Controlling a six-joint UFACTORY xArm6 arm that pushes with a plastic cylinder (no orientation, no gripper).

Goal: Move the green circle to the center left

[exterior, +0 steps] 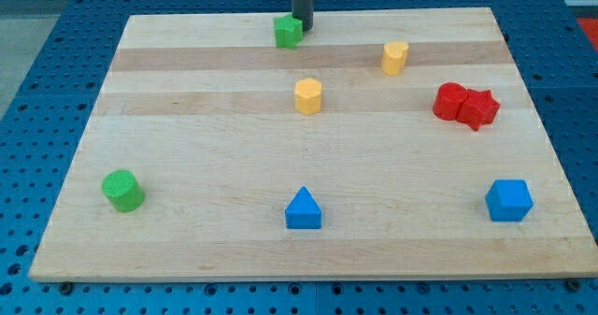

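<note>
My tip (304,27) touches the green star (289,32) at the top; the green round cylinder (122,190) waits low left, unmoved; no hand exists.

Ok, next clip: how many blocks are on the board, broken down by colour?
Green: 2, the green circle and a green star beside my tip
Yellow: 2, and
Red: 2, touching, and
Blue: 2, a triangle and a cube
Total: 8
</note>
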